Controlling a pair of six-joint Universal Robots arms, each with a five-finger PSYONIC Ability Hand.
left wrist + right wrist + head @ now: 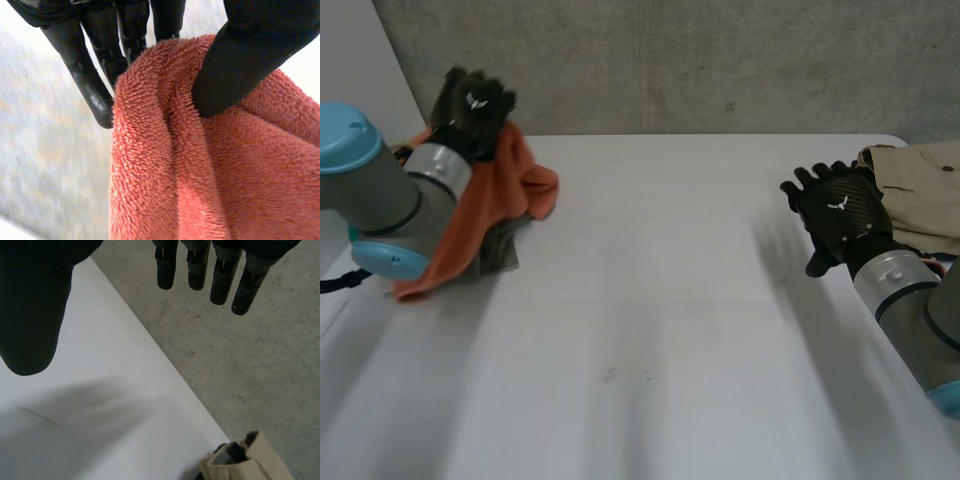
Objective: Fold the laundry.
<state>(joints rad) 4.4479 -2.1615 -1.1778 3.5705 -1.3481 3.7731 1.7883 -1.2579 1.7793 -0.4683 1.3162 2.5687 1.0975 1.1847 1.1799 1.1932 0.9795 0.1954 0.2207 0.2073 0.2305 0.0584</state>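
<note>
An orange terry towel [495, 195] hangs bunched at the table's far left corner, lifted at its top by my left hand [470, 105]. In the left wrist view my left hand [240, 65] presses its thumb into a fold of the towel [165, 165], with the fingers [95, 85] curled on the fold's other side. A dark grey cloth [503, 250] lies under the towel's lower part. My right hand [840, 215] hovers above the table's right side with straight, spread fingers [200, 270] and nothing in it.
A folded beige garment [920, 185] lies at the table's far right corner, just behind my right hand; its edge [245, 460] peeks in near the table rim. The white table [650, 300] ends at a grey concrete wall [700, 60].
</note>
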